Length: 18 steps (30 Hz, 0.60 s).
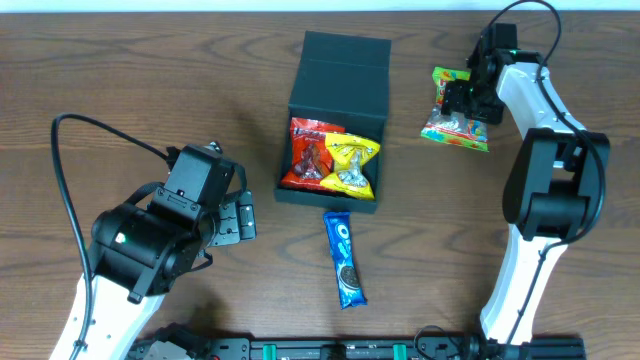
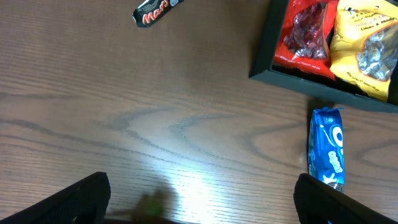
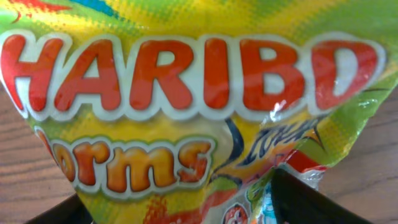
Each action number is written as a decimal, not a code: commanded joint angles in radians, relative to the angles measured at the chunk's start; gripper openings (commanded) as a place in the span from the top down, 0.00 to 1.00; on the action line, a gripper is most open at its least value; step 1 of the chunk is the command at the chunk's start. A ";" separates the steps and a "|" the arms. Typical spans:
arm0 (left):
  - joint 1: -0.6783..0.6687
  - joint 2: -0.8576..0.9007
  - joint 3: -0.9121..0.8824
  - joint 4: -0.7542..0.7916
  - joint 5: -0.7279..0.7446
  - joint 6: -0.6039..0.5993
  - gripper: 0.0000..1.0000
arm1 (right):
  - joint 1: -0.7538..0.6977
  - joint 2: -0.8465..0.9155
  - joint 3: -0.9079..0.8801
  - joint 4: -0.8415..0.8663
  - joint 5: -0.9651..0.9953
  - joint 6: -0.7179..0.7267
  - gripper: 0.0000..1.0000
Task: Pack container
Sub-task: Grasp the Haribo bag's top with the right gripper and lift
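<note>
Now right gripper (image 3: pixel 186 208) astride Haribo bag (image 3: pixel 186 93)

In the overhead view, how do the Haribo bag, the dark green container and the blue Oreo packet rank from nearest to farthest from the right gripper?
1. The Haribo bag: right at the right gripper, on the table's right side.
2. The container: to its left, mid-table.
3. The Oreo packet: farthest, on the robot's side of the container.
</note>
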<state>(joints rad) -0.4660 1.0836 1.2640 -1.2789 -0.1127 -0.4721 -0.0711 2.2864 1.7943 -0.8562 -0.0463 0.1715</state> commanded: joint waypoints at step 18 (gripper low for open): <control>0.000 -0.006 -0.007 -0.004 -0.026 -0.003 0.05 | -0.005 -0.227 0.011 -0.045 -0.014 0.000 0.99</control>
<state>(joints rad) -0.4660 1.0836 1.2640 -1.2789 -0.1162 -0.4717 -0.0711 2.1544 1.7981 -0.8948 -0.0532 0.1719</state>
